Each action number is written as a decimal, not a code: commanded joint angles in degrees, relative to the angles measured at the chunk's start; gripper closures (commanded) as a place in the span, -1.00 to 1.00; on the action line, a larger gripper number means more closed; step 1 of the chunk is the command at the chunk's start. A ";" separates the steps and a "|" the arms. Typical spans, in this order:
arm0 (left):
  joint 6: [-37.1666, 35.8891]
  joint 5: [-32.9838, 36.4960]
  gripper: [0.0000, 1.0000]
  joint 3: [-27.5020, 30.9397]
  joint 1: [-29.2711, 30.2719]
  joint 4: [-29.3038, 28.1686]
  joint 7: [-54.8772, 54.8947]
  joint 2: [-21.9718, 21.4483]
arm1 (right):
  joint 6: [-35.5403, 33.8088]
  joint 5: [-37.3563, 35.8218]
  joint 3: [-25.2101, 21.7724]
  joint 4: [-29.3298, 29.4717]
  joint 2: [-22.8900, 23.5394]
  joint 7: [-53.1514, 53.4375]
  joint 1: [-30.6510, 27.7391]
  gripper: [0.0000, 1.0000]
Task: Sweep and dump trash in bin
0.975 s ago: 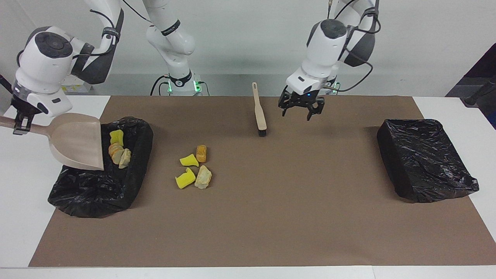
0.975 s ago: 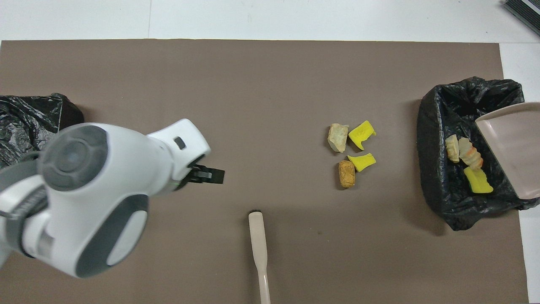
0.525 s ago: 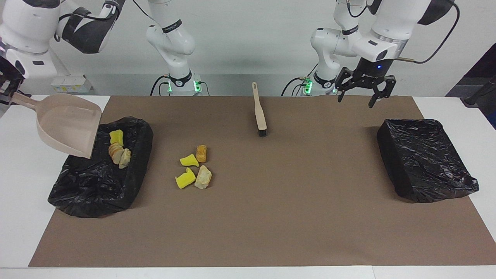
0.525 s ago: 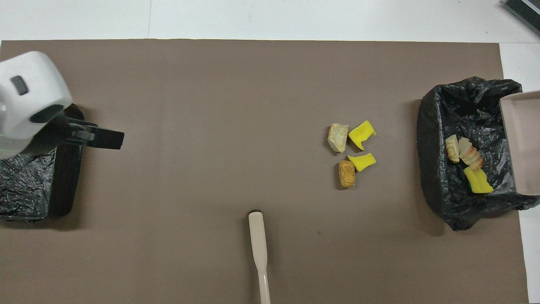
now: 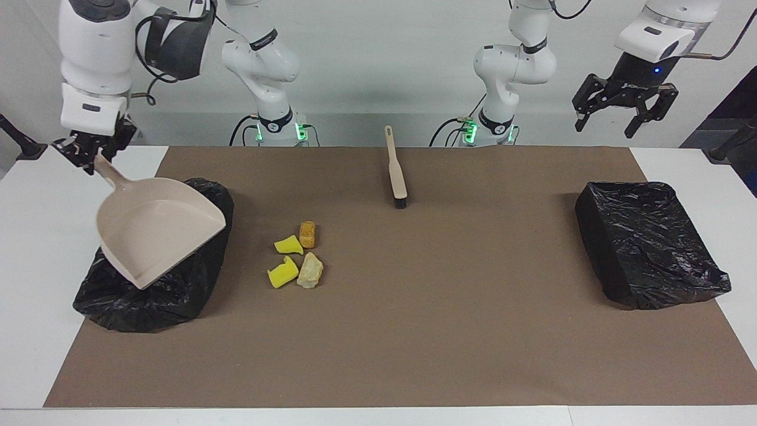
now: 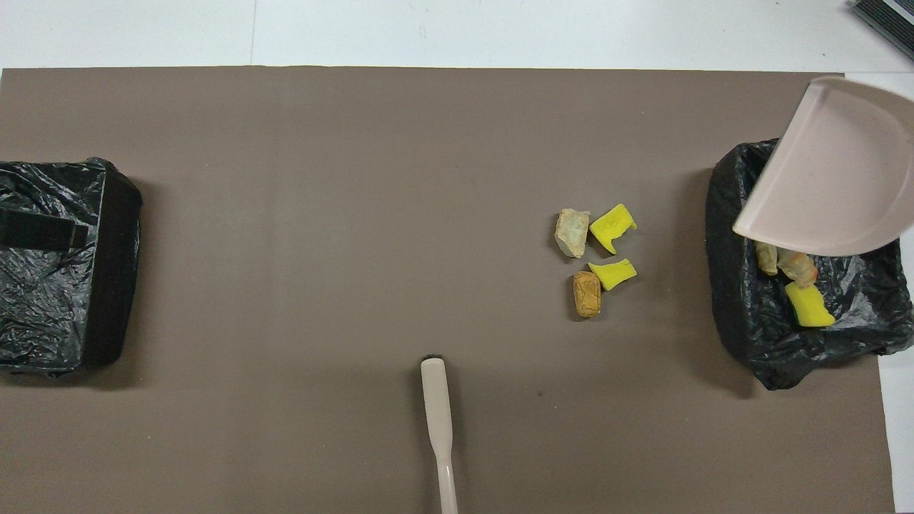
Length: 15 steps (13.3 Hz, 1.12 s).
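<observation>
- A white table (image 5: 35, 284) holds a big brown mat (image 5: 414, 331) that fills most of the facing view; a pale grey wall is at the top.
- Low in the facing view, nearest the camera, the mat is bare.
- At the left of the facing view sits a bin (image 5: 159, 296) lined with a black bag, at the right arm's end of the table.
- The overhead view shows three bits of trash in this bin: a yellow sponge bit (image 6: 808, 308) and two tan lumps (image 6: 785, 261) partly hidden under the pan.
- A beige dustpan (image 5: 157, 228) hangs tilted over that bin, its hollow side facing the camera.
- Near the middle left of the facing view, four more bits of trash (image 5: 297, 255) lie on the mat beside the bin: two yellow, one orange-brown, one pale tan. They lie close together.
- At the right of the facing view sits a second bin with a black bag (image 5: 647, 242).
- Higher up, near the middle, a brush (image 5: 396, 168) lies on the mat, its handle pointing to the robots.
- At the upper left, the right claw (image 5: 91, 155) pinches the dustpan handle tight.
- At the upper right, the left claw (image 5: 626, 118) hangs high in the air with its fingers spread wide, holding nothing.
</observation>
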 commanded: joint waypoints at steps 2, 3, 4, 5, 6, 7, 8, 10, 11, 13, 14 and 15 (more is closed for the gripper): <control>-2.13 0.55 -1.00 -0.06 2.64 1.41 2.55 -0.35 | -1.44 6.43 0.02 -0.02 3.29 23.18 6.06 1.00; -2.22 0.55 -1.00 0.03 2.56 1.15 2.55 -0.45 | -0.83 8.89 0.02 0.16 4.61 29.77 7.73 1.00; -2.13 0.55 -1.00 0.03 2.47 1.15 2.29 -0.45 | -0.65 10.74 0.11 0.51 6.01 36.19 9.31 1.00; -1.96 0.55 -1.00 -0.05 2.38 1.06 2.37 -0.45 | -0.30 11.97 0.02 0.51 7.33 42.78 11.59 1.00; -2.04 0.55 -1.00 0.03 2.30 0.97 2.37 -0.54 | 0.14 13.12 0.11 0.51 9.08 49.63 15.01 1.00; -2.30 0.55 -1.00 -0.05 2.38 0.88 2.29 -0.54 | 1.80 14.78 0.02 0.51 10.67 57.35 18.78 1.00; -2.31 0.55 -1.00 0.03 2.47 0.80 2.29 -0.54 | 3.64 16.63 0.02 0.60 11.81 63.43 21.52 1.00; -2.31 0.55 -1.00 0.03 2.56 0.09 2.20 -0.97 | 6.90 21.46 0.02 0.69 13.23 67.70 23.91 1.00; -2.57 0.55 -1.00 0.03 2.65 0.09 2.28 -1.06 | 7.96 22.87 0.02 0.69 13.93 68.67 26.62 1.00; -3.62 0.55 -1.00 0.03 2.65 -0.43 2.37 -1.50 | 11.73 24.11 0.02 0.69 16.73 76.20 30.85 1.00; -3.62 0.55 -1.00 0.03 2.65 -0.44 2.37 -1.68 | 13.31 25.25 0.02 0.77 18.31 79.55 33.30 1.00; -3.45 0.55 -1.00 0.12 2.65 -0.44 2.29 -1.68 | 14.72 26.04 0.02 1.56 20.16 82.19 35.93 1.00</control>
